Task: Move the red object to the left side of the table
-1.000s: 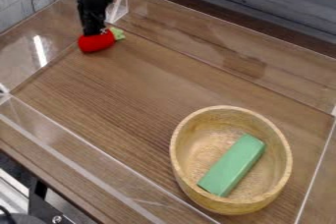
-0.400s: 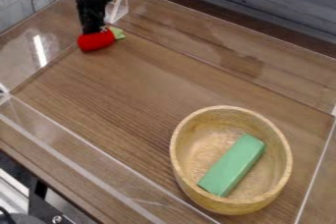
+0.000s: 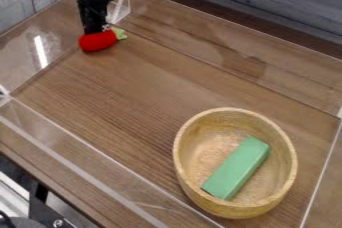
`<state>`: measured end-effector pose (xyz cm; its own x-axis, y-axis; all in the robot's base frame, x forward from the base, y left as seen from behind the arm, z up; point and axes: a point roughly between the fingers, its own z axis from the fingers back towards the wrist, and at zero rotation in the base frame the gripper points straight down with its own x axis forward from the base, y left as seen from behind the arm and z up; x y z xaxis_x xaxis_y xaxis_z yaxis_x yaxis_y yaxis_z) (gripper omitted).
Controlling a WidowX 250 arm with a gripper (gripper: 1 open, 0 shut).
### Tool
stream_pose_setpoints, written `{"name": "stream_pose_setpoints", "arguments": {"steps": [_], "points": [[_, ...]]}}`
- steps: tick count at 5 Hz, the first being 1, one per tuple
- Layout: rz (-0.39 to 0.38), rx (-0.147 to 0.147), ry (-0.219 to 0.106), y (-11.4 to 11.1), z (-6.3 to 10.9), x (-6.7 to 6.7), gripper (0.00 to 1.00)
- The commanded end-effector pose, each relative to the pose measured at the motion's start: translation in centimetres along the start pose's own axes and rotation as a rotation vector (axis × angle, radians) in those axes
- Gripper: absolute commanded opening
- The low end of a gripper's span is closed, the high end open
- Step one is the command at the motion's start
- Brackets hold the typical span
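Note:
The red object [image 3: 95,42], a small round toy with a green leafy tip pointing right, lies at the far left of the brown wood-grain table [image 3: 160,92], close to the clear wall. My black gripper [image 3: 91,30] comes straight down onto its top. The fingers are shut on the toy, and their tips are hidden against it. The toy's underside looks level with the tabletop.
A round light wooden bowl [image 3: 194,137] stands at the front right with a green rectangular block [image 3: 237,167] lying inside it. Low clear acrylic walls [image 3: 40,52] border the table on all sides, one right beside the gripper.

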<state>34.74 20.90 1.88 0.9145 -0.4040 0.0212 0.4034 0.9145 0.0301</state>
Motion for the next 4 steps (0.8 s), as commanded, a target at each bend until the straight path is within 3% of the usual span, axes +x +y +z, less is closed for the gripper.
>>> {"name": "stream_pose_setpoints", "arguments": {"steps": [1,4], "points": [[0.010,-0.046,0.018,-0.87,-1.49,0.34,0.00],[0.016,-0.082,0.027,-0.75,-1.29,0.66,0.00]]}}
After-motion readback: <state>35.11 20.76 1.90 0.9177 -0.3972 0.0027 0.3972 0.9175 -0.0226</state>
